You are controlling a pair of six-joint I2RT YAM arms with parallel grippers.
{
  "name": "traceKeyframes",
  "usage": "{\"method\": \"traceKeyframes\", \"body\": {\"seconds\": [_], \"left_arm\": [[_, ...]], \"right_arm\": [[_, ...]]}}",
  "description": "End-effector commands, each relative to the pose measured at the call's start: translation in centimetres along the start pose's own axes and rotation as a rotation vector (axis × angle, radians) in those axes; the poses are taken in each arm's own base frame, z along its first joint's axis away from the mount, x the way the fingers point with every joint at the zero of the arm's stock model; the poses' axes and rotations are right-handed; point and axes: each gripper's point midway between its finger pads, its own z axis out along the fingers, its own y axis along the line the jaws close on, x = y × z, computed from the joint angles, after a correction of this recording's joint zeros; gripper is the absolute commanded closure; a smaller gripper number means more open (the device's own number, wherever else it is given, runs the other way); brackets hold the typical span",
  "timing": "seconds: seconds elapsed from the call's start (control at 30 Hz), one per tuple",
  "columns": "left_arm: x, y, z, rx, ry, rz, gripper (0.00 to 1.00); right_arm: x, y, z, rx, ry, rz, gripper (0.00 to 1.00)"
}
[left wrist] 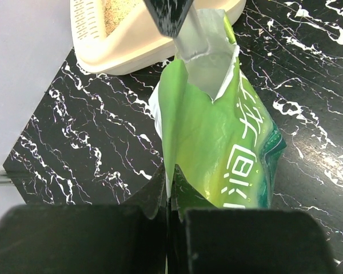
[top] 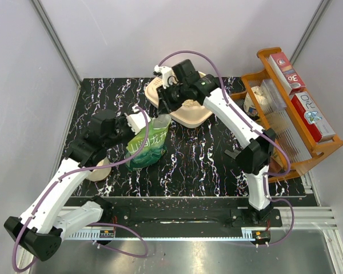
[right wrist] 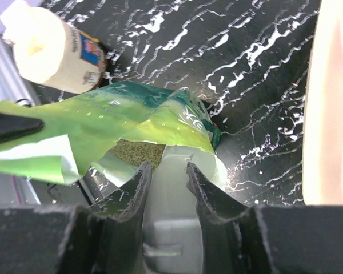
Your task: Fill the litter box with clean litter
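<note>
The cream litter box (top: 190,116) lies at the back of the table, and pale litter (left wrist: 111,11) shows inside it beside its slotted corner. A green printed bag (top: 147,145) stands in front of it with its mouth open. My left gripper (left wrist: 171,180) is shut on the bag's torn top edge. My right gripper (right wrist: 167,168) is shut on the handle of a grey scoop (right wrist: 177,211). The scoop's bowl (left wrist: 203,57) reaches into the bag's mouth. Tan-green granules (right wrist: 138,151) show inside the bag. The litter box rim (right wrist: 331,103) is just right of the scoop.
A cream tub sits at the table's left, under my left arm. An orange wooden rack (top: 291,114) with boxes and packets stands along the right edge. Grey walls close in the back and the sides.
</note>
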Motion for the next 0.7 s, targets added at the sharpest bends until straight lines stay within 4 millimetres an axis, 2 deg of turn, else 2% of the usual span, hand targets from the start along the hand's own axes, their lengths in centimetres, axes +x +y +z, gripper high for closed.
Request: {"method": "traceKeyframes", "body": {"seconds": [0.0, 0.07, 0.1, 0.17, 0.2, 0.27, 0.3, 0.33, 0.37, 0.43, 0.57, 0.67], "left_arm": [[-5.9, 2.4, -1.5, -0.103, -0.22, 0.015, 1.0], [-5.8, 2.1, -1.4, -0.094, -0.222, 0.014, 1.0], [-5.8, 2.0, -1.4, -0.093, -0.222, 0.012, 1.0], [-5.9, 2.0, -1.5, -0.099, -0.229, 0.012, 1.0], [-5.9, 2.0, -1.4, -0.102, -0.228, 0.011, 1.0], [-5.8, 2.0, -1.3, -0.105, -0.226, 0.001, 1.0], [-5.8, 2.2, -1.4, -0.111, -0.226, -0.001, 1.0], [-5.9, 2.2, -1.3, -0.113, -0.228, -0.002, 1.0], [-5.6, 2.1, -1.2, -0.113, -0.223, -0.007, 1.0], [-5.5, 2.0, -1.1, -0.108, -0.22, -0.017, 1.0], [-5.1, 1.7, -0.8, -0.098, -0.207, -0.028, 1.0], [-4.7, 1.5, -0.3, -0.09, -0.192, -0.028, 1.0]], "right_arm": [[-2.7, -0.8, -1.5, 0.292, -0.099, -0.028, 1.0], [-2.6, -0.7, -1.4, 0.307, -0.109, -0.027, 1.0], [-2.0, -1.0, -0.7, 0.344, -0.101, -0.044, 1.0], [-1.9, -1.0, -0.8, 0.367, -0.118, -0.064, 1.0], [-1.4, -1.3, -0.1, 0.372, -0.125, -0.071, 1.0], [-1.4, -0.4, -0.4, 0.352, -0.162, -0.086, 1.0], [-0.2, -0.8, 0.7, 0.349, -0.154, -0.086, 1.0], [-0.1, -0.4, 0.3, 0.341, -0.17, -0.09, 1.0], [1.8, -1.0, 1.2, 0.344, -0.132, -0.084, 1.0], [2.4, -1.0, 1.6, 0.334, -0.14, -0.084, 1.0], [5.5, -1.3, 3.5, 0.301, -0.085, -0.026, 1.0], [6.9, -0.5, 4.9, 0.229, -0.067, 0.037, 1.0]]}}
